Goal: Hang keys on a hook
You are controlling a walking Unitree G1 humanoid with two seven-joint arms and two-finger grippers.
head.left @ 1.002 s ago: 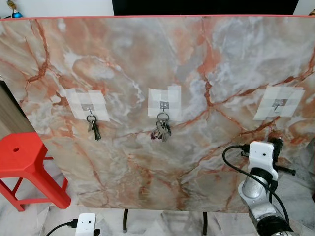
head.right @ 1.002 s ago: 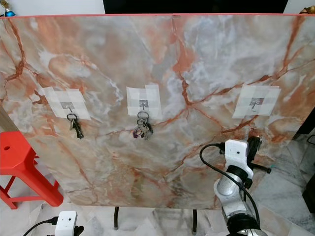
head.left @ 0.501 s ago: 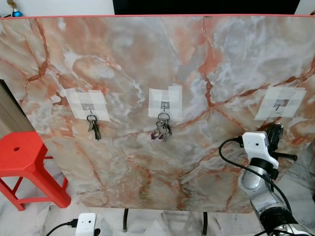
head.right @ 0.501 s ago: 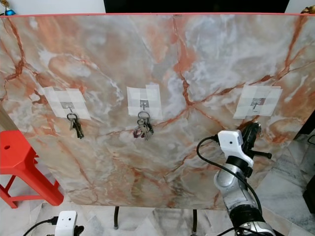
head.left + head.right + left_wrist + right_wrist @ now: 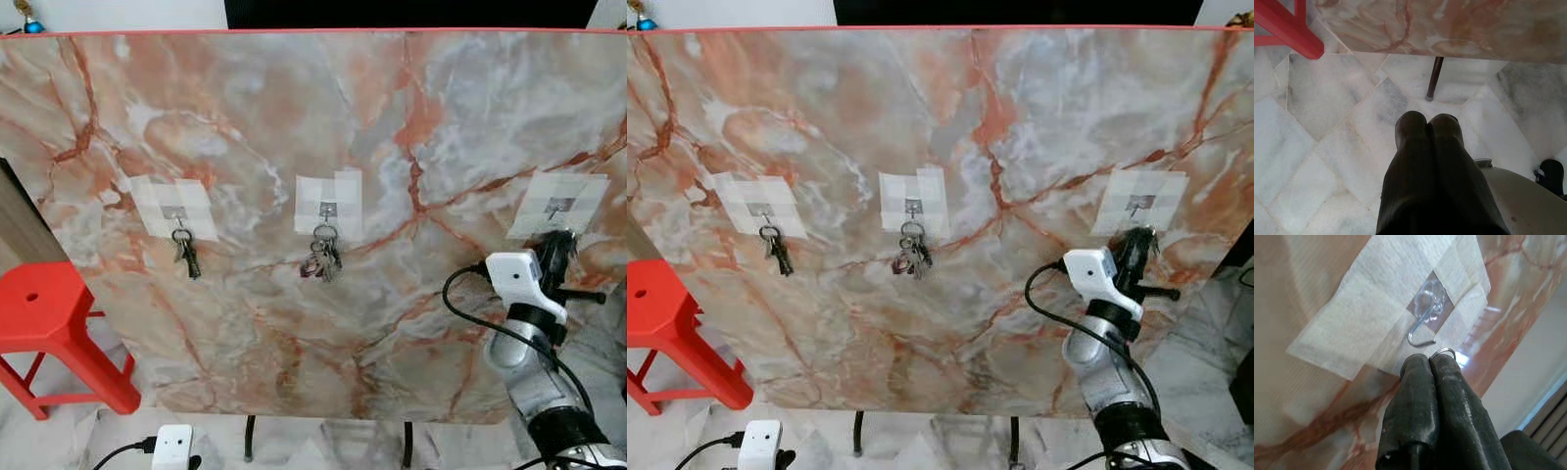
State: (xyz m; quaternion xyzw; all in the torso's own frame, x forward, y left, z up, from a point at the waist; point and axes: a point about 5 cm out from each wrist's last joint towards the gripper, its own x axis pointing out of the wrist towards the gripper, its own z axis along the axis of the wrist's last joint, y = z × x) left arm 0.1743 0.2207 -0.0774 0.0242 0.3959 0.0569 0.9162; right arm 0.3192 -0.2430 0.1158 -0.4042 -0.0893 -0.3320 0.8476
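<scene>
An upright marble board (image 5: 294, 127) carries three small metal hooks fixed under white tape. One key bunch (image 5: 186, 257) hangs on the left hook and another key bunch (image 5: 323, 258) on the middle one. The right hook (image 5: 558, 208) is bare. My right gripper (image 5: 1137, 245) is raised just beneath it, shut on a key ring (image 5: 1444, 351) that pokes out past the fingertips (image 5: 1418, 363). In the right wrist view the ring sits a little below the tip of the right hook (image 5: 1421, 333), apart from it. My left gripper (image 5: 1427, 120) hangs shut with nothing in it over the floor.
A red stool (image 5: 47, 315) stands at the board's lower left. A dark board leg (image 5: 1434, 78) rests on the white marble tiles (image 5: 1327, 98). A black cable (image 5: 1058, 323) loops off my right wrist in front of the board.
My right gripper has risen along the board, from well below the right hook to just under it. The hung keys have not moved.
</scene>
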